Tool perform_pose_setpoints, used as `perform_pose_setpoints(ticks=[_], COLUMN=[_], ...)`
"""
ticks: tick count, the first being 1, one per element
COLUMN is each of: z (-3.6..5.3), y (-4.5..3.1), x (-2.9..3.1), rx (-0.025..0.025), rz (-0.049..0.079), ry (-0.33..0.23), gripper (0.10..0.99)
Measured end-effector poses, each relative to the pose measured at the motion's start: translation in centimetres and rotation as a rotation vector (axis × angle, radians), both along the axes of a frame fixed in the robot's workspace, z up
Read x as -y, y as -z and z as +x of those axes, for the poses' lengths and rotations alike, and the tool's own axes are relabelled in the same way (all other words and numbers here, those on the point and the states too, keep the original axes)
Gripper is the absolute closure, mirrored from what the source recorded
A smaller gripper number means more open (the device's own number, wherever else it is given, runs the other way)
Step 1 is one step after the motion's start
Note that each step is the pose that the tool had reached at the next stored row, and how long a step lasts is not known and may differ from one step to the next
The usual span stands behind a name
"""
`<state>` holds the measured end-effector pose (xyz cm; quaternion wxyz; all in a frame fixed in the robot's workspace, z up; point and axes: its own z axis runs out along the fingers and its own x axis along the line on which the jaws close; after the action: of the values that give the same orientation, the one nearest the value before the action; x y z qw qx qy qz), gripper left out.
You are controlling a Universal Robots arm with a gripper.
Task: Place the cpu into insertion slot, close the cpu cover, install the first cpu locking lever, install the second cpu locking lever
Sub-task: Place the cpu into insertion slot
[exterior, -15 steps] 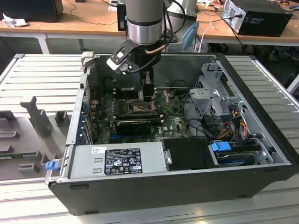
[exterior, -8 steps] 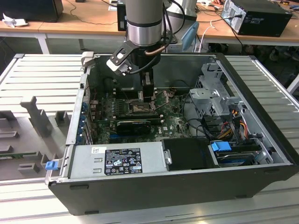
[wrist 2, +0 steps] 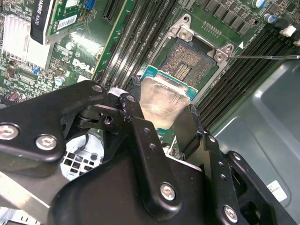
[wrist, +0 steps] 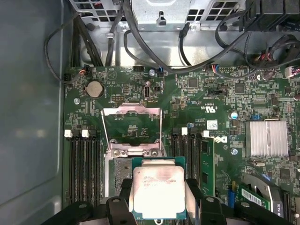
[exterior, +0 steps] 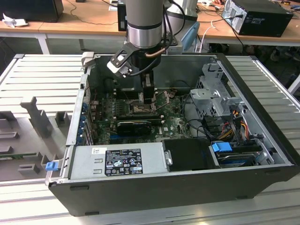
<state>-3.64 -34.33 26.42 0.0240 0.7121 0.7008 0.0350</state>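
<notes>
My gripper (wrist: 157, 199) is shut on the cpu (wrist: 157, 187), a small square chip with a silvery top and green edge. It hangs just above the insertion slot (wrist: 122, 176), whose brownish-gold contact field shows beside the chip. In the second wrist view the cpu (wrist 2: 164, 98) sits between the black fingers (wrist 2: 136, 122), with the insertion slot (wrist 2: 187, 61) beyond it. The cpu cover (wrist: 133, 109) stands swung open, green board showing through its window. Thin wire locking levers (wrist: 104, 133) lie raised along its sides. In the exterior view the gripper (exterior: 147, 97) reaches down into the case over the motherboard.
Black memory slots (wrist: 84, 164) flank the socket. A finned heatsink (wrist: 267, 138) and a coin battery (wrist: 95, 88) sit on the board. The exterior view shows a long black card (exterior: 133, 125), the power supply (exterior: 117, 161), a drive cage (exterior: 213, 98) and cable bundles inside the case walls.
</notes>
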Motion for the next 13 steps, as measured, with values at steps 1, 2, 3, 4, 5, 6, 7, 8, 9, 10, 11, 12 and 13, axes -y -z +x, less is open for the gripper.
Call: perform_pose_setpoints(ticks=[1,2,3,4,5,6,7,8,9,10,11,12,13], z=[0.00,0.00,0.00,0.00,-0.01,-0.03,-0.03,-0.03,-0.03,-0.03,-0.08,-0.20,-0.35], y=[0.08,0.16,0.23,0.28,0.41,0.68,0.95,1.21,1.32,1.44,1.62,1.76,1.86], x=[0.00,0.00,0.00,0.00,0.00,0.00,-0.01,-0.08,-0.18,-0.28,-0.44,-0.56,-0.61], rx=[-0.0001,-0.0002,-0.0002,-0.0004,-0.0009,-0.0017,-0.0029,-0.0036,-0.0044,-0.0050,-0.0054,-0.0054,-0.0054], rz=[0.000,0.000,0.000,0.000,0.000,0.000,0.000,0.000,0.000,0.000,0.000,0.000,0.000], ry=[0.000,0.000,0.000,0.000,0.000,0.000,-0.001,-0.001,-0.001,-0.001,-0.001,0.001,0.001], gripper=[0.557,0.557,0.557,0.557,0.557,0.557,0.557,0.557,0.557,0.557,0.557,0.557,0.557])
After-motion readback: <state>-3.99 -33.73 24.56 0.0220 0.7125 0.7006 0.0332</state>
